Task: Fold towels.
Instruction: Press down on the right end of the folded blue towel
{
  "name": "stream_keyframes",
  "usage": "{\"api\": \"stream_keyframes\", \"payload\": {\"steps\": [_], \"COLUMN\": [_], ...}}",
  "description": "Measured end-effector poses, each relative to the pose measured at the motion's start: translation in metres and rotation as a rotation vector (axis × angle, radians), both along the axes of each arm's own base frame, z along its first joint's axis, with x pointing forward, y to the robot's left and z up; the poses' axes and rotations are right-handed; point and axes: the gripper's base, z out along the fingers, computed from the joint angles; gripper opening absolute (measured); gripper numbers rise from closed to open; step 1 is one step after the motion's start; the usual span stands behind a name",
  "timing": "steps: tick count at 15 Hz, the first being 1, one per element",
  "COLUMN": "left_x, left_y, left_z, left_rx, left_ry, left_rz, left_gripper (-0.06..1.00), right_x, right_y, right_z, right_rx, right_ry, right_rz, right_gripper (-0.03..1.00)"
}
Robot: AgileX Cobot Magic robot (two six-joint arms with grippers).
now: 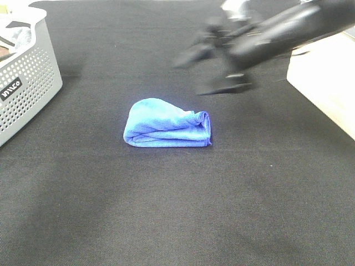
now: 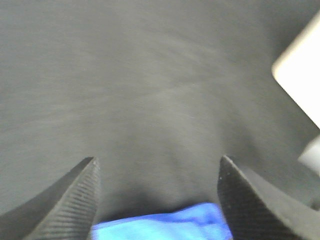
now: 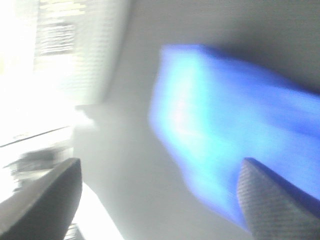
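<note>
One black desk (image 1: 166,221) fills the exterior high frame and carries every item in the scene. At the far left edge stands a grey perforated basket (image 1: 28,77), with cloth visible inside near the upper left corner; at the right edge sits a pale box-like block (image 1: 327,83). The right arm (image 1: 288,30) crosses the upper right of the frame, strongly motion-blurred, with the right tool (image 1: 213,69) above and to the right of the towel, clear of it. The blue towel (image 1: 166,124) lies just left of frame centre, already folded into a compact bundle, with its layered edges at the right end and a rounded bulge at the upper left. The right wrist view shows the right tool with fingers spread wide and nothing between them, the towel blurred beyond. The left wrist view shows the left tool (image 2: 157,200) likewise spread wide and empty, with the towel's edge at the bottom of that frame. The fold appears nearly finished. To complete it well, the bulge should be pressed flat and the layered edges aligned, or the bundle gripped across all layers at the folded end so that it does not open during transfer.
</note>
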Motion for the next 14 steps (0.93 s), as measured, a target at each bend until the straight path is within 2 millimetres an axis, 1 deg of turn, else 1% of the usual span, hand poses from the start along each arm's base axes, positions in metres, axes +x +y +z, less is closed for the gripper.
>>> {"api": "stream_keyframes", "payload": {"steps": [1,2,3,5,7,8,10,12,13,14], "left_x": [0.000,0.000,-0.001,-0.002,-0.003,-0.004,-0.006,-0.007,-0.008,-0.011], "left_y": [0.004,0.006,0.006,0.007,0.007,0.008,0.009,0.010,0.011,0.014], "left_z": [-0.002,-0.004,-0.005,-0.006,-0.007,-0.007,-0.009,-0.010,-0.011,-0.009], "left_rx": [0.013,0.036,0.041,0.048,0.056,0.059,0.075,0.087,0.107,0.133], "left_ry": [0.023,0.033,0.047,0.059,0.079,0.089,0.120,0.131,0.150,0.162], "left_rz": [0.010,0.017,0.019,0.019,0.020,0.021,0.021,0.023,0.026,0.032], "left_gripper": [0.64,0.64,0.64,0.64,0.64,0.64,0.64,0.64,0.64,0.64], "right_x": [-0.002,-0.002,-0.001,-0.001,0.000,0.001,-0.001,-0.002,-0.003,-0.005], "right_y": [0.014,0.022,0.025,0.023,0.013,0.008,0.006,0.006,0.005,0.004], "right_z": [-0.009,-0.020,-0.034,-0.060,-0.077,-0.080,-0.081,-0.078,-0.069,-0.048], "right_rx": [0.042,0.067,0.077,0.060,-0.013,-0.047,-0.083,-0.088,-0.097,-0.113], "right_ry": [0.015,0.036,0.067,0.128,0.171,0.181,0.189,0.181,0.160,0.104], "right_rz": [0.012,0.016,0.012,0.015,0.004,-0.001,0.015,0.029,0.048,0.072], "right_gripper": [0.80,0.80,0.80,0.80,0.79,0.79,0.79,0.79,0.79,0.79]}}
